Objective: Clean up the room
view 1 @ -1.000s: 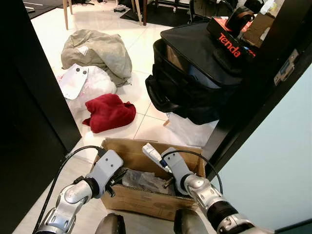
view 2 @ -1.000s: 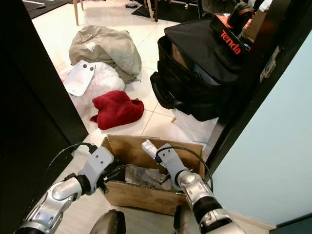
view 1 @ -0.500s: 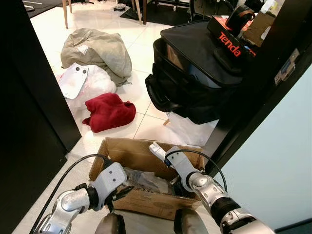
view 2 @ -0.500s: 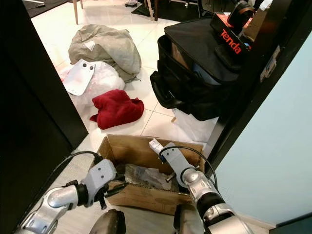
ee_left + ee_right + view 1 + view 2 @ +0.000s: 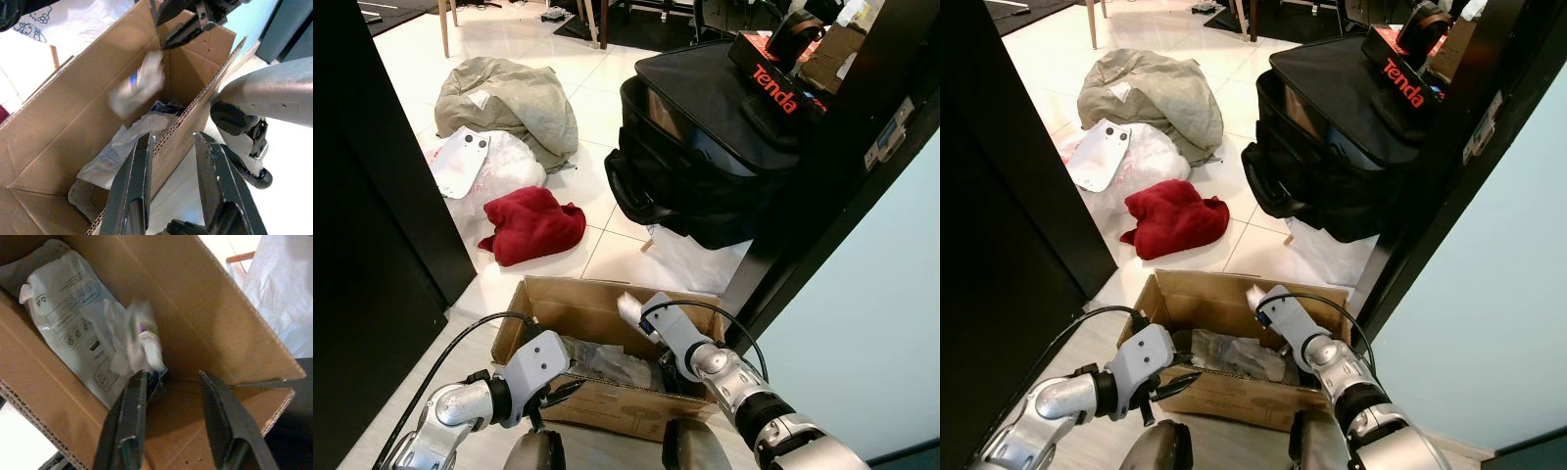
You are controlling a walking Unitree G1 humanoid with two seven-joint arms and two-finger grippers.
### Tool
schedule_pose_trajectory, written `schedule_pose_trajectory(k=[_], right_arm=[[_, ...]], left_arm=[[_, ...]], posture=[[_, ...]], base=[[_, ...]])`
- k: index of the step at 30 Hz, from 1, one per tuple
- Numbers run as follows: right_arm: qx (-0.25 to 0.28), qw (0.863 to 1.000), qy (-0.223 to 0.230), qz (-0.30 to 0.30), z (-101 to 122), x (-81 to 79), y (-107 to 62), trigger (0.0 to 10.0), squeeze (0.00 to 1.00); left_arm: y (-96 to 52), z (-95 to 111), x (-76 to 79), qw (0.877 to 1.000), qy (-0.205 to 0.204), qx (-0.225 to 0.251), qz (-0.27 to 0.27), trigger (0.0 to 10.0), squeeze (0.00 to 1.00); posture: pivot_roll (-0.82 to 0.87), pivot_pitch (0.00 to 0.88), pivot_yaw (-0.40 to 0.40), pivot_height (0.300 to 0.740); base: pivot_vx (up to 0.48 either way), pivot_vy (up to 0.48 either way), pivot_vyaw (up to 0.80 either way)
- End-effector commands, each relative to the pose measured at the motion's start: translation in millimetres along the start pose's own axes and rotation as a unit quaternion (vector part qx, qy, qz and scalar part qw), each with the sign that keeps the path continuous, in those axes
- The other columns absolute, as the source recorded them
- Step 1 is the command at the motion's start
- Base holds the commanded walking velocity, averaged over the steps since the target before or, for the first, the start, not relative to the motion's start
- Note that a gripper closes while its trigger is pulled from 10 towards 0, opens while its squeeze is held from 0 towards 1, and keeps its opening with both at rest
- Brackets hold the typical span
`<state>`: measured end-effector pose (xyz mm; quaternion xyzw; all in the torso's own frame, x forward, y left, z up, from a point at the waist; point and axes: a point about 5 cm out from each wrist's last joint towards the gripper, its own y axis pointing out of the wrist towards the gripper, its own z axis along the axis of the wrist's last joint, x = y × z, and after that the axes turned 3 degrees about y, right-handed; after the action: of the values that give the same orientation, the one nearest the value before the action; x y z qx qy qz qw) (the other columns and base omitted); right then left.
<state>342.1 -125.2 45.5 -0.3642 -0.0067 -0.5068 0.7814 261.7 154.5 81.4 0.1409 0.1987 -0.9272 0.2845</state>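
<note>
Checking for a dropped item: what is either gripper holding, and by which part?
Nothing. The right gripper is open above the cardboard box, a blurred white item loose below it; the left gripper is open at the box's edge.

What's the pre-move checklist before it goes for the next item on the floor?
1. Right gripper open and empty: ok, fingers spread over the cardboard box.
2. Crumpled white piece released: ok, it shows blurred, free of the fingers inside the box; cannot tell if it has landed.
3. Left gripper free: ok, open, straddling the box's near wall without gripping it.
4. Box has room: ok, a plastic bag lies on the bottom, walls well above it.
5. Next items in sight: ok, red cloth and grey garment lie on the tiles beyond the box.
6. Path to them: cannot tell.
</note>
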Motion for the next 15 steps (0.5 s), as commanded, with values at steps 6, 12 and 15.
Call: schedule_pose_trajectory(k=[6, 12, 15], right_arm=[[-0.005, 1.000, -0.010, -0.002, -3, 0.5, 0.2, 10.0, 0.00], [0.038, 0.997, 0.057, -0.030, -1, 1.7, -1.3, 10.0, 0.00], [0.047, 0.994, 0.096, -0.036, -5, -0.3, -2.7, 10.0, 0.00]], left_arm=[[-1.3, -2, 1.9, 1.000, 0.008, -0.009, -0.019, 10.0, 0.00], [2.8, -5, -5.7, 0.998, -0.026, -0.011, 0.059, 10.0, 0.00], [5.7, -6, -7.0, 0.993, -0.061, -0.003, 0.100, 10.0, 0.00]], posture=[[0.01, 0.217, -0.071, 0.617], [0.02, 0.184, -0.058, 0.617], [0.02, 0.155, -0.046, 0.617]], base=[[0.000, 0.000, 0.00], [0.000, 0.000, 0.00], [0.000, 0.000, 0.00]])
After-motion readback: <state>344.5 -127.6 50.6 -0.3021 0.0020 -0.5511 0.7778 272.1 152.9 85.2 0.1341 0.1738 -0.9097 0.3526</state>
